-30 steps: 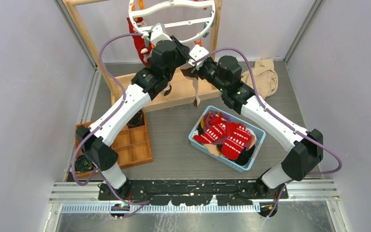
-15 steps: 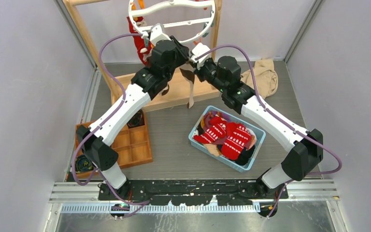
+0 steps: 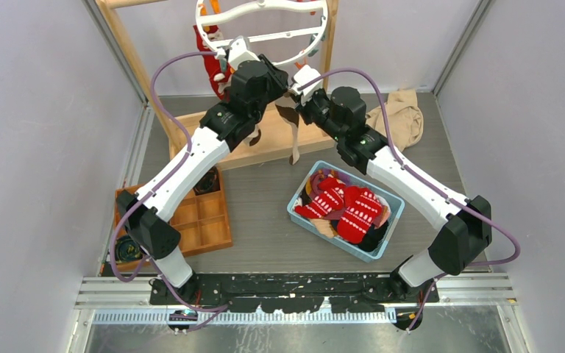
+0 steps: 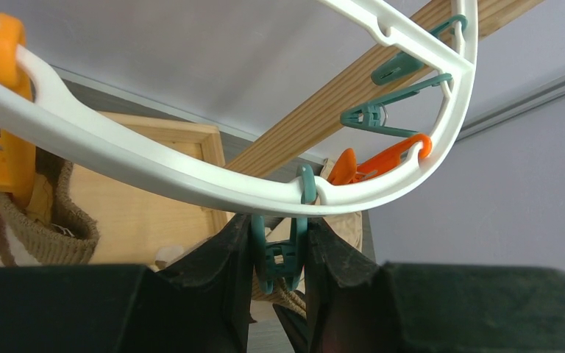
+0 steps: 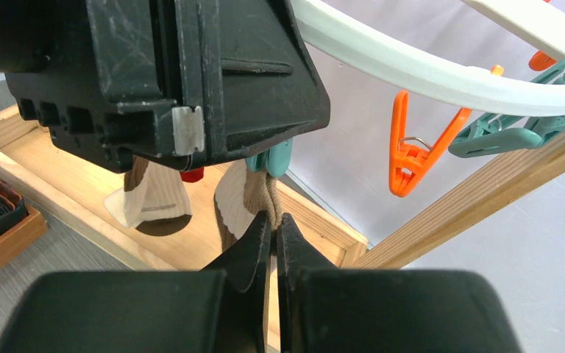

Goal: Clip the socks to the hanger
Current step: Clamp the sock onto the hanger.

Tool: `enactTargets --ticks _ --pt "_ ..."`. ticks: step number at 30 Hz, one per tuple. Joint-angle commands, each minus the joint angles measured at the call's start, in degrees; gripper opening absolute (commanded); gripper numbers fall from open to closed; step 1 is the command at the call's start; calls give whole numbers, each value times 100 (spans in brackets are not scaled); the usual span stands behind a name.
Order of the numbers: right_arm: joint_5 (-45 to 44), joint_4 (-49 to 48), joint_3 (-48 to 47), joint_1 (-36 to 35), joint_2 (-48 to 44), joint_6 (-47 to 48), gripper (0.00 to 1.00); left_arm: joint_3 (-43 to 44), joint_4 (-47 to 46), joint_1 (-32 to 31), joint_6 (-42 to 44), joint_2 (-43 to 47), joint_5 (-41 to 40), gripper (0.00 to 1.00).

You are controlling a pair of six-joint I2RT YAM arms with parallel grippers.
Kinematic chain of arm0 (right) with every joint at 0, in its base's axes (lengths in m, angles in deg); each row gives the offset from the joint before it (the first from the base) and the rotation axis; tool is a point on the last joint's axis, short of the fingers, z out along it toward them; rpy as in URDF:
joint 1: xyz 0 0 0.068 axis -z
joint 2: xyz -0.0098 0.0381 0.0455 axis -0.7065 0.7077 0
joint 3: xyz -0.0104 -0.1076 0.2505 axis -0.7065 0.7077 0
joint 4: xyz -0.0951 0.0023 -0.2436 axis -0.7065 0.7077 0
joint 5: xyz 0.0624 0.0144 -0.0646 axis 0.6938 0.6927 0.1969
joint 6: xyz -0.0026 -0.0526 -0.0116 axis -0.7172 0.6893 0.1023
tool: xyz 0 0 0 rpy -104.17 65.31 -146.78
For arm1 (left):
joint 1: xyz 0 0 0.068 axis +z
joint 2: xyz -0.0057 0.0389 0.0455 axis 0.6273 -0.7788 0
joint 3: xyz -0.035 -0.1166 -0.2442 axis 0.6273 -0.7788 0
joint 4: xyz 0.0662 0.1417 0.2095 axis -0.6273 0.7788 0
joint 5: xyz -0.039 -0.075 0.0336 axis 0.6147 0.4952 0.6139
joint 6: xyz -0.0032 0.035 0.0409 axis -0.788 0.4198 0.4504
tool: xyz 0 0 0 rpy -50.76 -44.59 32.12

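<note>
The white ring hanger (image 3: 257, 6) hangs at the back, seen close in the left wrist view (image 4: 154, 169). My left gripper (image 4: 279, 250) is shut on a teal clip (image 4: 279, 254) that hangs from the ring, squeezing its handles. My right gripper (image 5: 274, 232) is shut on the cuff of a tan-and-brown sock (image 5: 257, 195) and holds it up into that clip's mouth (image 5: 272, 158). The rest of this sock (image 3: 292, 136) dangles below both grippers. A red sock (image 3: 212, 70) and another tan sock (image 4: 44, 235) hang from clips on the ring. More socks, mostly red ones (image 3: 349, 209), lie in the blue bin.
The blue bin (image 3: 298, 213) sits centre right on the table. A beige cloth (image 3: 401, 114) lies at the back right. The tall wooden frame (image 3: 129, 44) and its base board (image 3: 265, 143) stand behind. A wooden compartment tray (image 3: 199, 220) is at the left. Orange and teal clips (image 5: 412, 158) hang nearby.
The dangling sock has swayed a little from side to side. My right gripper has turned slightly. Both grips are unchanged.
</note>
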Motion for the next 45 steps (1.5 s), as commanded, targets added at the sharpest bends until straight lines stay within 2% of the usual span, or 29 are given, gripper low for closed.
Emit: enactTargets --ticks 1,23,34,45 --pt "-150 -514 -15 -57 8 107 1 287 0 33 -93 -66 -33 0" --pt "-580 -1022 -23 -199 78 58 1 278 60 60 -234 -101 -19 0" --pt "-782 -498 224 145 -78 -150 1 286 35 94 -226 -85 11 0" --pt "-775 -396 371 354 -184 -236 1 339 35 104 -217 -110 29 0"
